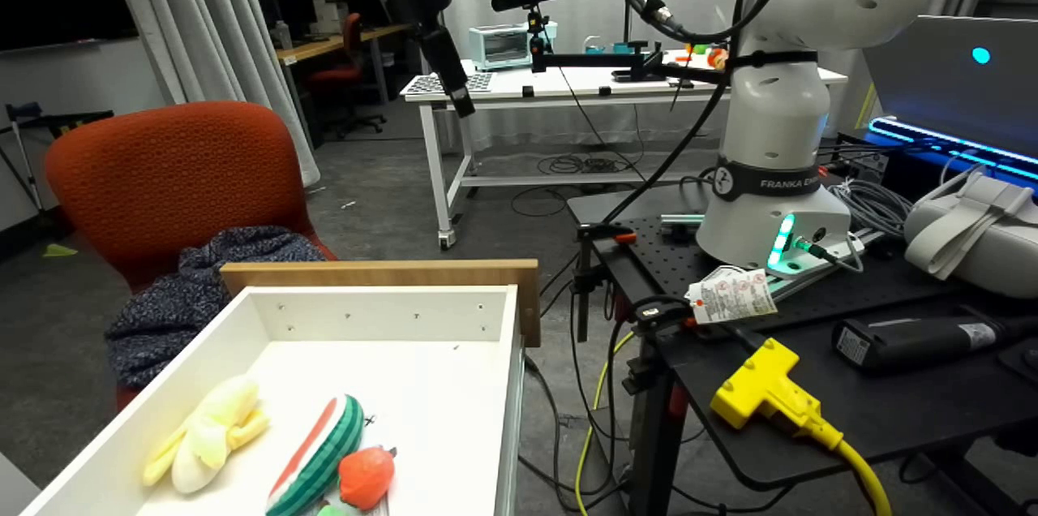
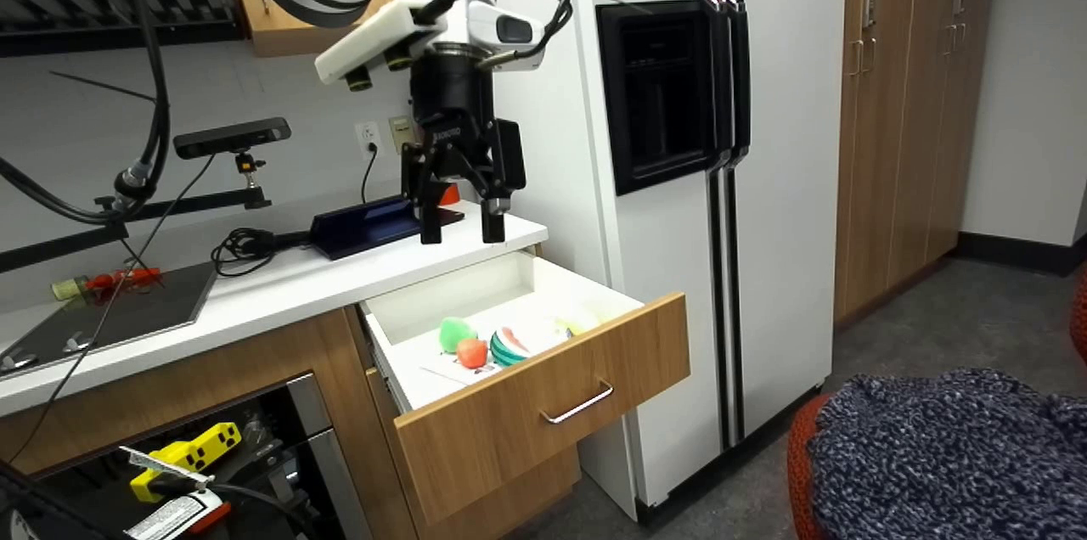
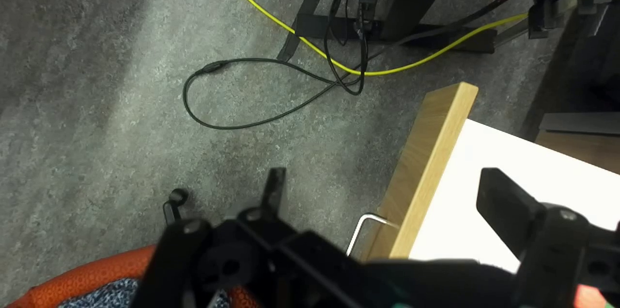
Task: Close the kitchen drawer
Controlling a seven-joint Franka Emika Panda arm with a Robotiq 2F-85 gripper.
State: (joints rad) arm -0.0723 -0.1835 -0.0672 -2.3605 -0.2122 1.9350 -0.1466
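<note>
Kitchen drawer point(image 2: 509, 434) pulled way out, end effector point(image 2: 462, 227) up high, fingers point(image 3: 506, 201) spread

So the drawer is well out from under the white counter surface point(image 2: 289, 285), which sits at its 10 o'clock in an exterior view. Wood front, bent metal handle point(image 2: 579, 406), white inside.

There are 4 bright toys in it. In an exterior view a yellow plush point(image 1: 207, 439) lies toward 8 o'clock and a striped watermelon wedge point(image 1: 320, 455) toward 6, with a red-orange toy point(image 1: 366, 477) just beside the wedge at its 4 o'clock. A green toy point(image 2: 457, 334) sits right by the red-orange toy, at 11 o'clock in an exterior view.

The end effector is released, hanging around 11 o'clock from the drawer in an exterior view and well apart from it. In the wrist view the drawer fills the area near 4 o'clock.

Further out, a big white fridge point(image 2: 790, 183) stands at 2 o'clock in an exterior view. You also get an orange-red chair point(image 1: 170, 175) with dark speckled fabric point(image 1: 174, 313) on it at 11, the arm's base point(image 1: 754, 224) at 2, and a yellow power splitter point(image 1: 758, 386) on a black surface point(image 1: 908, 410) at 3.
</note>
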